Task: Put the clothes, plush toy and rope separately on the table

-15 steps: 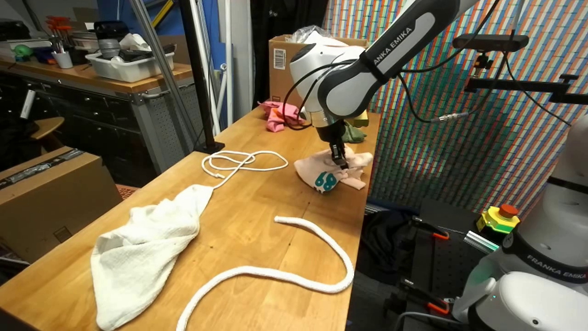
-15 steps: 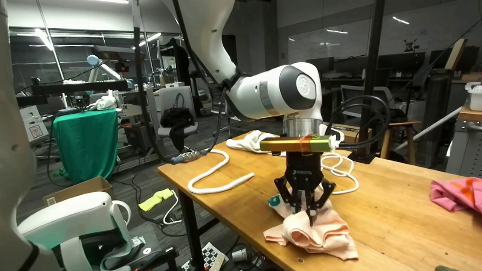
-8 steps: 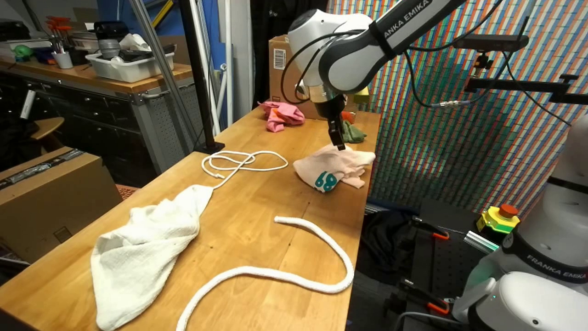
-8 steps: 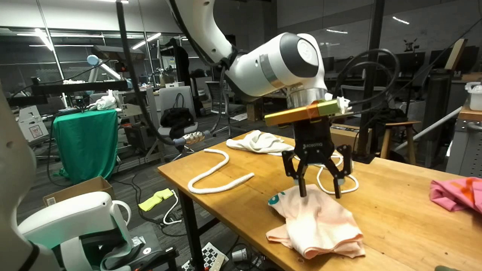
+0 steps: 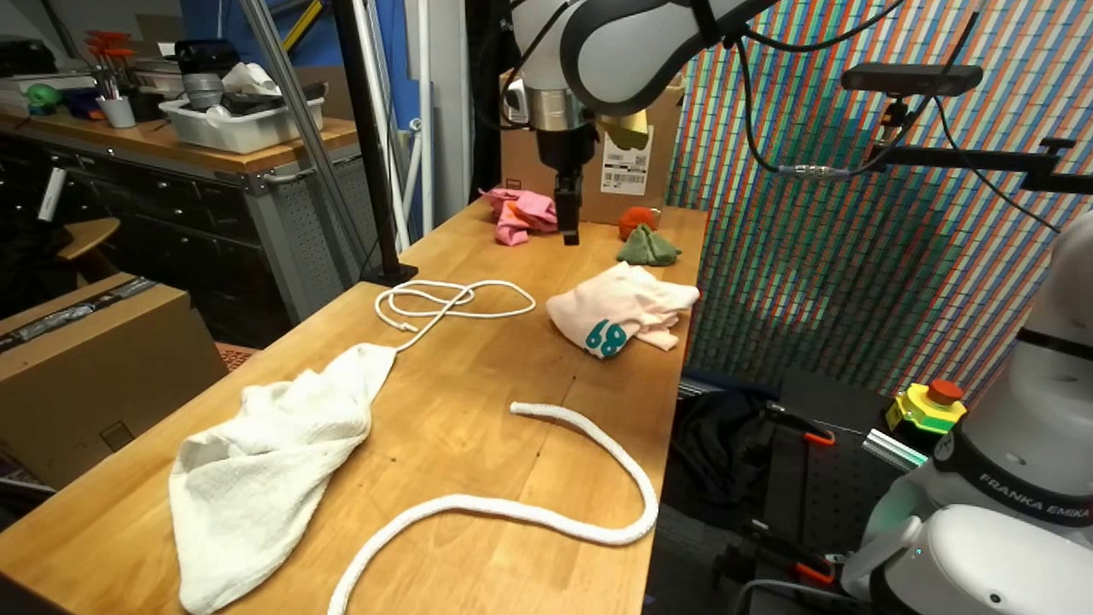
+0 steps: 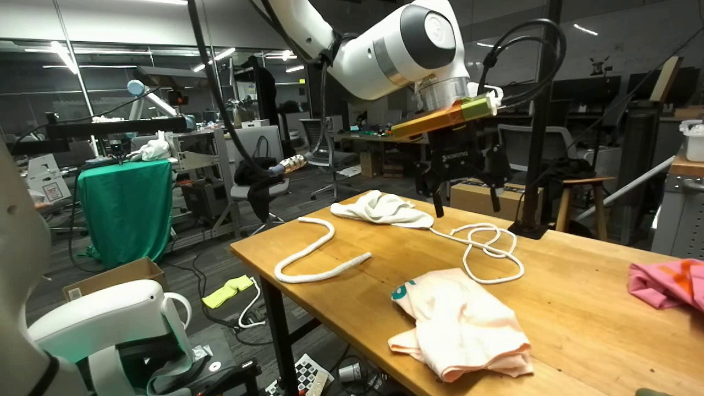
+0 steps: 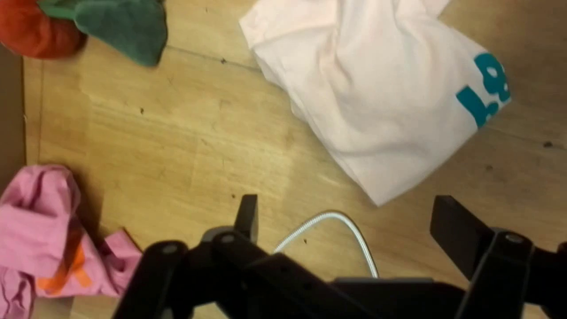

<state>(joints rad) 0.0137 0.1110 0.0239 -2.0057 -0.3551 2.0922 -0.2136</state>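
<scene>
cream cloth [image 5: 277, 461]: in an exterior view, far left of the gripper [image 6: 467, 211] and towards the camera; one tip meets the cord. Whether they are joined I cannot tell, so any tidying here should tug neither hard.

thin white cord [image 7: 330, 214]: loosely looped, left of the gripper in an exterior view; in the wrist view a bend shows between the jaws, below them. Best not to dip here, lest a loop snag.

thick white rope [image 5: 461, 502]: a slack S on the camera's side of the gripper, well apart; leave it be.

pink garment [image 5: 519, 224]: bunched, left of the gripper and beyond it; the jaws cross its edge only by line of sight, since in an exterior view the two stand well apart.

gripper: jaws spread wide, nothing between them, raised above the table [image 5: 461, 410]. The step looks like getting clear of the pale garment [image 5: 616, 314]; go straight up, jaws wide, and swing aside only once high.

cardboard box [image 5: 610, 205]: beyond the gripper, at the table's far end; its inside is hidden, so check it before calling the sorting done.

pale garment: right of the gripper and lower, its corner near the table edge; a brush outward could tip it over.

plush toy [image 5: 647, 248]: right of the gripper, near the pale garment but apart; keep that gap.
</scene>
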